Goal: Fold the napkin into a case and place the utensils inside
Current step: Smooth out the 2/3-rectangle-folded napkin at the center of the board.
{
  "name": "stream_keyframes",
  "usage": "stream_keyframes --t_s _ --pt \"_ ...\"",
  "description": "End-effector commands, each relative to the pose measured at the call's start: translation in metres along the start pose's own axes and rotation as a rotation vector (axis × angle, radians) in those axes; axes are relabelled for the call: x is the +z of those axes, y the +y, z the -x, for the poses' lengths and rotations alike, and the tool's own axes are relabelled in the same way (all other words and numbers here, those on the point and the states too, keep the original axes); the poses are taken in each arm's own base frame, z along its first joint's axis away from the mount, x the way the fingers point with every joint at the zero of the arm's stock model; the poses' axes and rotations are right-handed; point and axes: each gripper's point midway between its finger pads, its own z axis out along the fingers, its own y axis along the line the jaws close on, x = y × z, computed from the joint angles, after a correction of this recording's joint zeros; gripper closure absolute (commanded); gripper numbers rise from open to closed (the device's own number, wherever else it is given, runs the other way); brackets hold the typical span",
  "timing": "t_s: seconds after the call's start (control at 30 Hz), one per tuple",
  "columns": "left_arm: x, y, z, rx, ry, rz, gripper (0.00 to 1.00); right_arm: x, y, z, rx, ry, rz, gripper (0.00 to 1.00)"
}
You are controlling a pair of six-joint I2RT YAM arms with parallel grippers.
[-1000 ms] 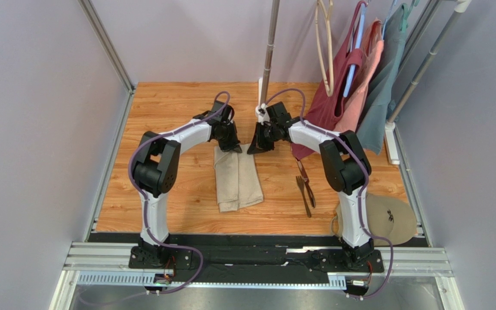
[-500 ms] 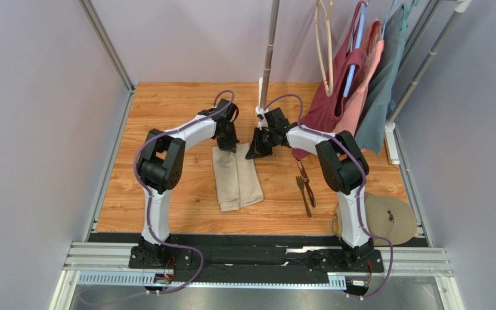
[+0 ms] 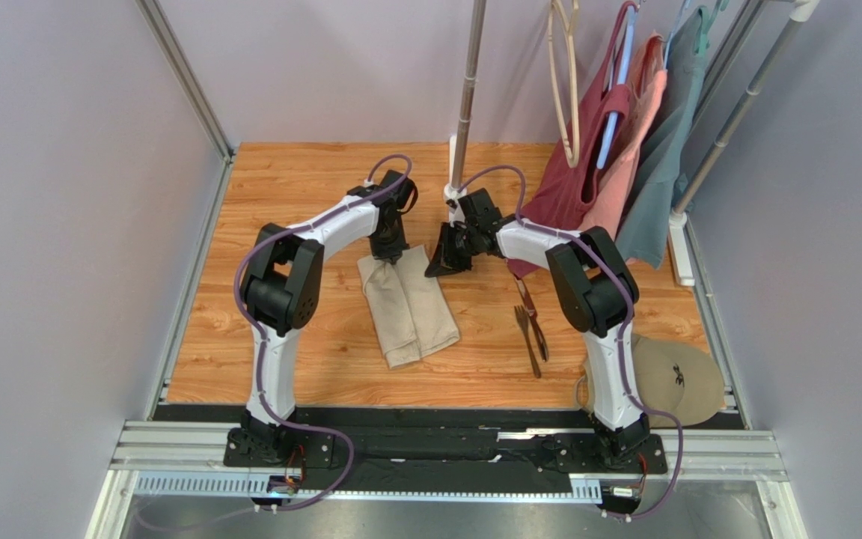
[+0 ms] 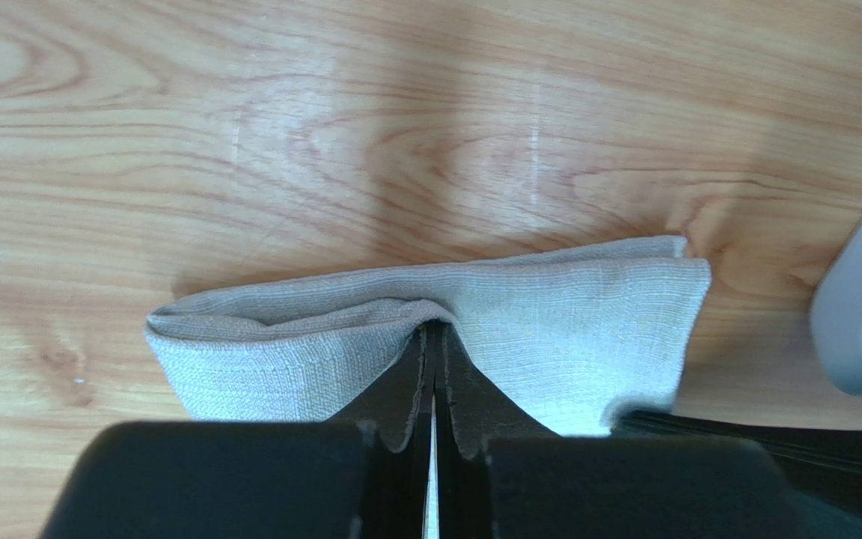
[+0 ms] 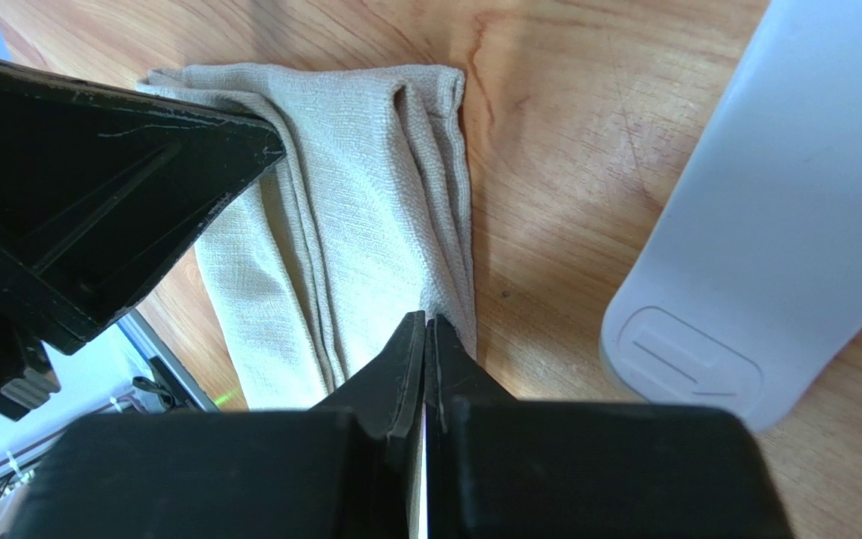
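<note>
Left claw: my left claw (image 4: 433, 334) is pressed fully together and nips the far short edge of the napkin (image 4: 548, 326). The cloth puckers into a ridge at my tips.
Right claw: my right claw (image 5: 424, 329) is pressed together too, with its tips down at the napkin's right long edge, near the far corner. I cannot tell whether any cloth is caught between them.
Napkin: beige, folded lengthwise into a narrow layered strip. It lies on the wooden table (image 3: 289, 213) between my two arms, far end leaning left.
Utensils: the dark utensils (image 3: 530, 323), one a fork, lie together right of the napkin and apart from it, beside my right arm.
Rack foot: a pale rack foot (image 5: 762, 225) stands just behind my right claw.
Round tan disc: the round tan disc (image 3: 672, 380) sits at the near right, by my right arm's base.
Garments: the garments (image 3: 627, 146) hang at the far right.
</note>
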Motion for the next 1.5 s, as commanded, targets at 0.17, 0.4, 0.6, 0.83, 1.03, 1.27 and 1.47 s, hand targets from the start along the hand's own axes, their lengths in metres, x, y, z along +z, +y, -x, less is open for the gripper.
stream_keyframes --t_s 0.17,0.4,0.6,0.83,1.03,1.27,1.47 --pt "-0.021 0.013 0.019 0.028 -0.062 0.074 1.0 0.014 -0.008 -0.008 0.014 0.017 -0.011 1.0" --pt "-0.029 0.002 0.026 0.034 -0.089 0.006 0.99 0.015 -0.002 -0.007 -0.01 0.021 0.003 1.0" --pt "-0.059 -0.007 0.033 0.032 -0.129 -0.066 0.86 0.015 0.007 -0.007 -0.037 0.022 0.015 1.0" --pt "-0.069 -0.015 -0.005 0.001 -0.045 -0.191 0.91 0.0 0.023 -0.001 -0.083 -0.007 0.025 1.0" --pt "-0.083 0.001 -0.016 0.012 -0.069 -0.185 0.87 -0.01 0.035 -0.003 -0.135 -0.009 0.012 1.0" --pt "-0.069 -0.001 -0.039 0.001 0.018 -0.21 0.97 -0.033 0.064 -0.033 -0.201 0.015 0.047 1.0" --pt "-0.049 0.011 -0.052 -0.017 0.041 -0.171 0.99 -0.042 0.093 -0.09 -0.256 0.109 0.149 1.0"
